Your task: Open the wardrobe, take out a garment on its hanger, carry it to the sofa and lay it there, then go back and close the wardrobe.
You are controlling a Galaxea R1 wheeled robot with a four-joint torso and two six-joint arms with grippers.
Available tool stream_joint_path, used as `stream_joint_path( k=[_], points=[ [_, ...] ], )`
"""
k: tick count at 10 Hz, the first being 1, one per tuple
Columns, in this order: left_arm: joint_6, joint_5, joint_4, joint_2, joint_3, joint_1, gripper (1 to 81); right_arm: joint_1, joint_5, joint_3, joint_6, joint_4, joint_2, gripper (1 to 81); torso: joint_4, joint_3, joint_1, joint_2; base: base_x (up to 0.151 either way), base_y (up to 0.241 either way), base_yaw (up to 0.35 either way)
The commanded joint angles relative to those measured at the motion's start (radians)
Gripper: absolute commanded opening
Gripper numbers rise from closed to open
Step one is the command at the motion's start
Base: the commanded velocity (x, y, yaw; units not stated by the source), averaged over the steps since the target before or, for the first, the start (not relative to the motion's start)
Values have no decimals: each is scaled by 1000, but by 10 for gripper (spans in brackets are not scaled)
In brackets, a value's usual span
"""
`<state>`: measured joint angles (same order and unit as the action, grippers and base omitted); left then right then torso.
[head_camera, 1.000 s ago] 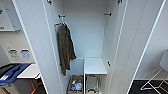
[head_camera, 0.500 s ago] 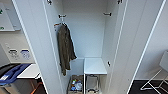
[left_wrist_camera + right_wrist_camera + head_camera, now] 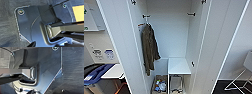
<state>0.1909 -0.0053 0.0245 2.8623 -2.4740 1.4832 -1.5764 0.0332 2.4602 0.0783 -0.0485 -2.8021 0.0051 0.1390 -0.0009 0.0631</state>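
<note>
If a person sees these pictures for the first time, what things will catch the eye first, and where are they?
The eye goes first to the white wardrobe, whose two doors stand wide open in the middle of the head view. Inside it, an olive-green jacket hangs alone at the left end of the rail. Under it lies a box of small colourful things on the wardrobe floor, beside a low white shelf.
</note>
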Motion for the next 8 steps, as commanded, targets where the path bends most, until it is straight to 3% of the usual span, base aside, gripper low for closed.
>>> stream_joint_path(
  k=[1,8],
  points=[
    [9,51,-11,-10,10,-39,811,32,-58,-11,0,-1,11,811,0,0,1,0,87,0,0],
    [9,51,-11,-10,12,-39,811,32,-58,-8,0,1,11,811,0,0,1,1,111,0,0]
  ],
)
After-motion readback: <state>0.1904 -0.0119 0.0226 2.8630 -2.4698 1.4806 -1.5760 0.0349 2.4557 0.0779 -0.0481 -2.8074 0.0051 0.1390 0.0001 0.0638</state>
